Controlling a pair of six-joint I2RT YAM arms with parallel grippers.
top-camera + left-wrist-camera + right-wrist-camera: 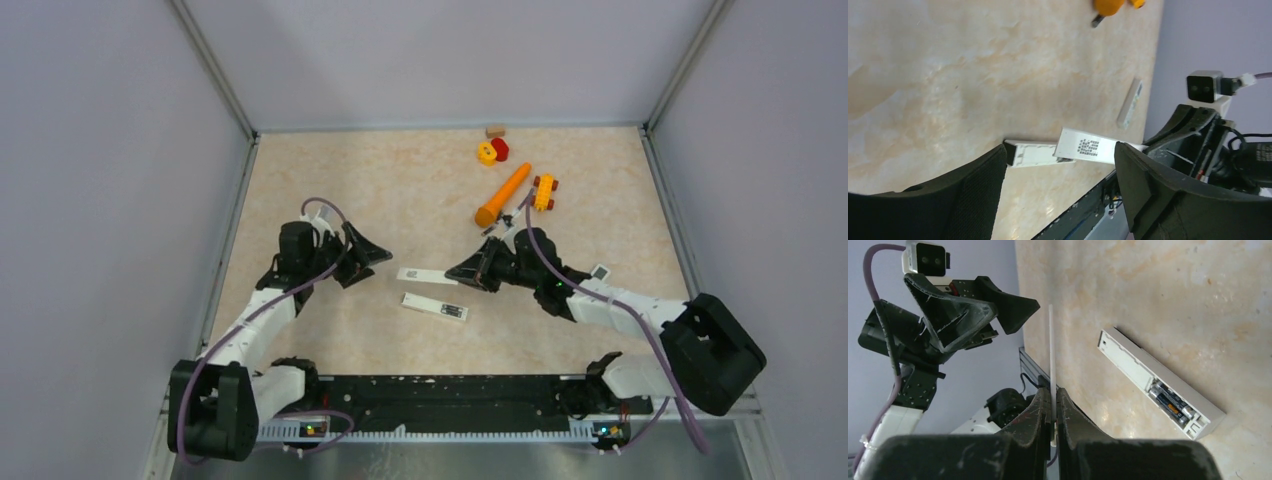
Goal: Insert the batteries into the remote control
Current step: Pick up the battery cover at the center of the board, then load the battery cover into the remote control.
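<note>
roughly, remote control (435, 307) runs left-right; right end effector (452, 272) pinches cover (420, 274), left end effector (368, 264) spread.

one slim white remote control (435, 307), two batteries (1169, 402) counted in its open bay, one thin white cover plate (420, 274), one shorter white remote (600, 271), one orange carrot toy (503, 195), one yellow wheeled toy (544, 191), one yellow piece (486, 154), one red piece (501, 148), one tan block (495, 130), one pale marbled tabletop (330, 170).

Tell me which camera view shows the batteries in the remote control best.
The right wrist view: the batteries lie visible in the open remote control. The top external view shows only a dark patch there; the left wrist view shows none.
</note>
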